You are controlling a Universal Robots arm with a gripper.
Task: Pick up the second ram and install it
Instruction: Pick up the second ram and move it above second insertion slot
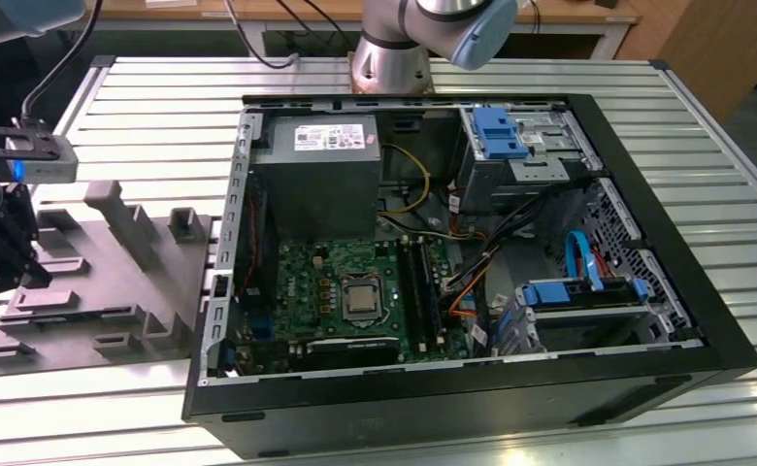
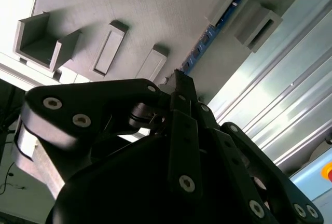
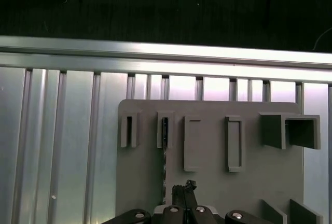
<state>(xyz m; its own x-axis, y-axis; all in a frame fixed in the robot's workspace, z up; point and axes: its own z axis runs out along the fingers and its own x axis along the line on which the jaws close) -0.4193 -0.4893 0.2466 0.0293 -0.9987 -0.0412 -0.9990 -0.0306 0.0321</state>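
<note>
Table: a metal bench top (image 1: 715, 107) of long silver slats with dark grooves between them; the slats also show in the first wrist view (image 3: 62, 146).
Exterior view's left: a grey fixture plate (image 1: 107, 282) lies flat on the slats, with raised blocks, posts and slotted holders on it, just beside the case.
Middle and exterior view's right: an open black computer case (image 1: 482, 408) lies on its side, open face up, covering much of the top.
Far edge: the arm's base (image 1: 389, 68) stands just behind the case.
</note>
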